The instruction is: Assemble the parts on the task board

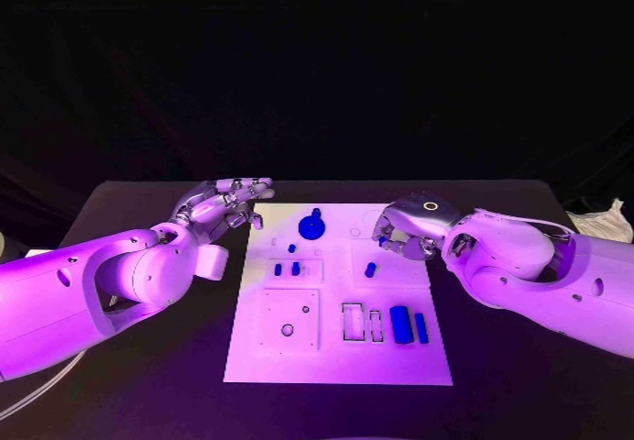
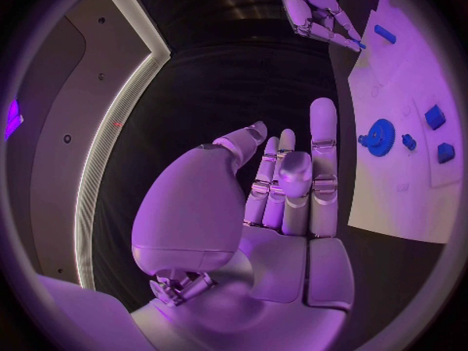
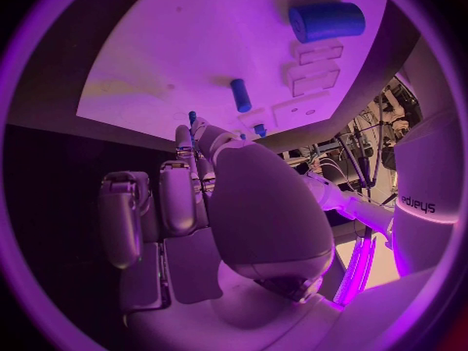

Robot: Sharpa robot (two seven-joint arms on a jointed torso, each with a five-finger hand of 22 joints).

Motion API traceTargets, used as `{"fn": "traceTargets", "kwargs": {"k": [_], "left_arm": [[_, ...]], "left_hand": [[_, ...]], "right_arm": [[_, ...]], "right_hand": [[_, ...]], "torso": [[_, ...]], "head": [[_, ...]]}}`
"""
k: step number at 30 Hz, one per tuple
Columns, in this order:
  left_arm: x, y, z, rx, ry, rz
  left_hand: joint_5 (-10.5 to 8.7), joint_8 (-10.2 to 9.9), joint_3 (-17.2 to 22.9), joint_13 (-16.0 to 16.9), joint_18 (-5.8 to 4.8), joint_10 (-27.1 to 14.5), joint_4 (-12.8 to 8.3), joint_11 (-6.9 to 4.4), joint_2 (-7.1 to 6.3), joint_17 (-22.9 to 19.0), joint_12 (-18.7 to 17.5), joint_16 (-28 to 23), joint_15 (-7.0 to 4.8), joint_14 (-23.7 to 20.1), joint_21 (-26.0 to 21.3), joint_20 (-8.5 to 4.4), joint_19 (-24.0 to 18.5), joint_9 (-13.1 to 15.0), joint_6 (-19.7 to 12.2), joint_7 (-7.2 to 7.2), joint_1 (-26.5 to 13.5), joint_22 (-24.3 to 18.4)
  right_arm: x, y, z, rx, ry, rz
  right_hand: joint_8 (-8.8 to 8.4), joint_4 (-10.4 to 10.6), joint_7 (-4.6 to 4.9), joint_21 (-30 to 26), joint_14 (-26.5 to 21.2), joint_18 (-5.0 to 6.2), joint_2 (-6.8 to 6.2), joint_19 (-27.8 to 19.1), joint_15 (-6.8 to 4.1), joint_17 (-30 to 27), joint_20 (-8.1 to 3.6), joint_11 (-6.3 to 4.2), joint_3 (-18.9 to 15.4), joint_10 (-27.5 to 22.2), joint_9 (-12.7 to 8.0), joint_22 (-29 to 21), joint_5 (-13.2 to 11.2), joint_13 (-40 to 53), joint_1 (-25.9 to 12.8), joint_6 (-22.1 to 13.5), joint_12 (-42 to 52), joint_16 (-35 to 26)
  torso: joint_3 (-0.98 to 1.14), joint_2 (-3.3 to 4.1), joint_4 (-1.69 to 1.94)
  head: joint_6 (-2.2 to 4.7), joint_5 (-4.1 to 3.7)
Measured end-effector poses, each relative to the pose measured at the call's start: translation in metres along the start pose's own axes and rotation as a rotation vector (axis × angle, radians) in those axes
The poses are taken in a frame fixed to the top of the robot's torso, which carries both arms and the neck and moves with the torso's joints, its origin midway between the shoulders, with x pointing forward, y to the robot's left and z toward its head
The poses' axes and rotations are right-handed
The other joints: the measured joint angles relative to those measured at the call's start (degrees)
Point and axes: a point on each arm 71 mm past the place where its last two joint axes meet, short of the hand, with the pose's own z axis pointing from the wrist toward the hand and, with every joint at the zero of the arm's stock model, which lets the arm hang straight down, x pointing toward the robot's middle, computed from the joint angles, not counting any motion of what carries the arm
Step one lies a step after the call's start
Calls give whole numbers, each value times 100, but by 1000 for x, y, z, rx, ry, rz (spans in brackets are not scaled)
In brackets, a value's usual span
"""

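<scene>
Task board (image 1: 337,362): I see it mid-table (image 1: 132,403), small blue parts (image 1: 400,324) lying on it.
Left robot hand (image 1: 227,203): fingers straight, apart, empty, just beyond its far-left corner.
Right robot hand (image 1: 407,231): curled over its far-right part; it holds a small blue part at its fingertips.

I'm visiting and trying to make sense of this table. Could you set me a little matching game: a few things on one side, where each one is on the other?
Things:
1. left hand
2. right hand
3. round gear-shaped part
4. two long blue parts

Places:
A. lying side by side near the task board's near right area
B. over the board's right edge, fingers curled down
C. at the board's far left corner, off its edge, holding nothing
D. on the board's far middle

Pairs: 1-C, 2-B, 3-D, 4-A
</scene>
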Motion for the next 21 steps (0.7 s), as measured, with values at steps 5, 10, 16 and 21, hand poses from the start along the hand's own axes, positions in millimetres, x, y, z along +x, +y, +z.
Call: {"fn": "traceTargets", "kwargs": {"k": [5,10,16,21], "left_arm": [[0,0,0,0,0,0],[0,0,0,0,1,0],[2,1,1,-1,4,-2],[4,1,1,-2,9,-4]], "left_hand": [[0,0,-16,0,0,-4,-16,4,0,0,0,0,0,0,-1,0,0,0,-3,-3,0,-6],[0,0,-16,0,-1,-25,-16,-16,0,0,0,0,0,0,-1,0,0,0,-24,17,0,-6],[0,0,-16,-1,-1,-25,-16,-16,0,1,0,0,0,0,-1,0,0,1,-24,17,0,-5],[0,0,-15,-1,-1,-44,-16,3,0,-9,0,0,0,0,-1,0,0,1,-23,17,0,-5]], "right_arm": [[-10,25,-1,-67,-42,35],[-13,52,2,-137,-69,73],[-7,79,6,-204,-70,116],[6,98,9,-246,-53,154]], "right_hand": [[-7,-22,1,0,0,0,0,0,0,-6,0,0,22,0,0,0,-10,-11,0,0,-11,0],[-20,-39,22,0,0,0,-1,0,0,-6,0,20,38,21,0,-1,-11,-11,0,22,-19,0],[-29,-40,22,23,0,0,-1,0,0,-6,0,21,39,22,6,-1,-18,-11,-1,22,-33,0],[-30,-61,22,23,0,0,-1,0,0,-6,0,21,61,23,7,-1,5,-25,-1,22,-41,0]], "torso": [[-1,2,-1],[0,2,3],[-8,2,6],[-8,4,6]], "head": [[0,37],[-2,142],[-33,298],[-73,405]]}}
